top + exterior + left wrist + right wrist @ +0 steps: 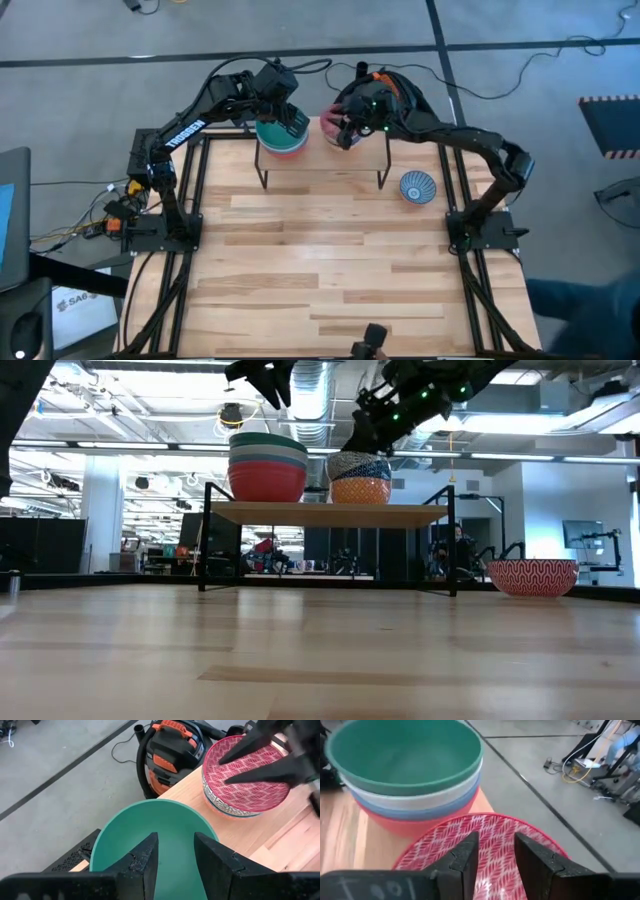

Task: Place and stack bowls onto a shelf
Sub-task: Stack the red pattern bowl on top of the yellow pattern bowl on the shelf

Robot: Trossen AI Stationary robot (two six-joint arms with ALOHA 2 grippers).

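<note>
The shelf [325, 155] stands at the table's far middle. On its left end sits a stack of bowls [267, 465]: orange-red at the bottom, then light blue and white, with the teal-green bowl [150, 835] on top. My left gripper [175, 840] hangs open above the teal bowl and clear of it. On the shelf's right end a pink-red patterned bowl [235, 795] sits nested on a blue patterned bowl, which is in a yellow-orange patterned bowl [360, 490]. My right gripper [495, 840] is part open at the pink-red bowl. My right gripper comes at the pink-red bowl from the table's right, slanting slightly down, its fingers [260, 772] reaching over the bowl's patterned inside [445, 845]. The place of contact at the near rim is hidden by the gripper itself. The bowl sits tipped in the bowl beneath.
A bowl with a blue-and-white inside [418, 187] stands on the table to the right of the shelf. An orange-and-black shop vacuum [175, 750] stands on the floor behind the table's far edge. The near half of the tabletop [330, 270] is bare wood.
</note>
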